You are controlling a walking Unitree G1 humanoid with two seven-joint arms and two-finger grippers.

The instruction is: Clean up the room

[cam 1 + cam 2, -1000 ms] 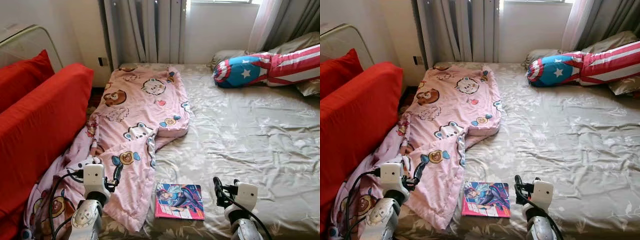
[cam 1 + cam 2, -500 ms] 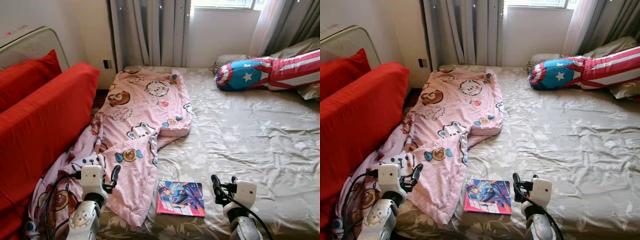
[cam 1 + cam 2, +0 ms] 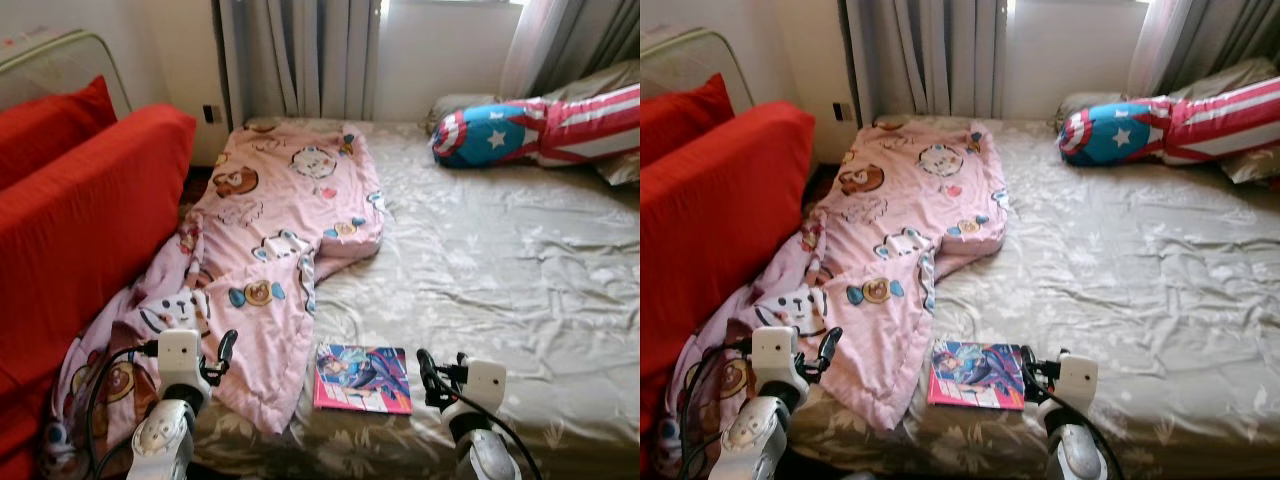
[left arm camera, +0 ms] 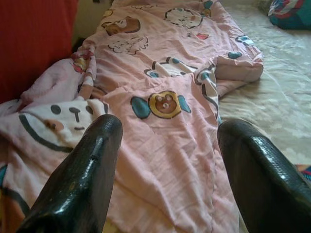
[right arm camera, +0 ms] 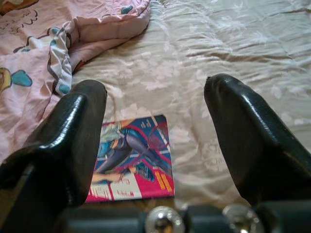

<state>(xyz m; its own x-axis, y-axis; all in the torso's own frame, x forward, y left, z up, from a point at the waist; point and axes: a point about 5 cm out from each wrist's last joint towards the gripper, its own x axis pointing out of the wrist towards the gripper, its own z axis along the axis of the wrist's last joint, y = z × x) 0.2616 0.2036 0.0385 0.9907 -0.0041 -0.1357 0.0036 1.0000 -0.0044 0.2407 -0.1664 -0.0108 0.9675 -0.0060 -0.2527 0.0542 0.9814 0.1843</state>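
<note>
both claws are hovering wide at the frame's bottom: right claw (image 5: 155, 145) facing the book (image 3: 363, 379) on the bed (image 3: 520, 260), left claw (image 4: 165, 160) over the pink blanket (image 3: 270, 270).

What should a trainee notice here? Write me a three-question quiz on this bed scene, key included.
1. True or false: the comic book lies on the grey bedsheet, beside the pink cartoon blanket.
2. Multiple choice: the right gripper is A) shut on the comic book, B) open above it, C) holding the blanket.
3. Fill in: the star-and-stripes bolster pillow lies at the bed's far ____ corner, robot's side.

Key: 1 true; 2 B; 3 right.
</note>
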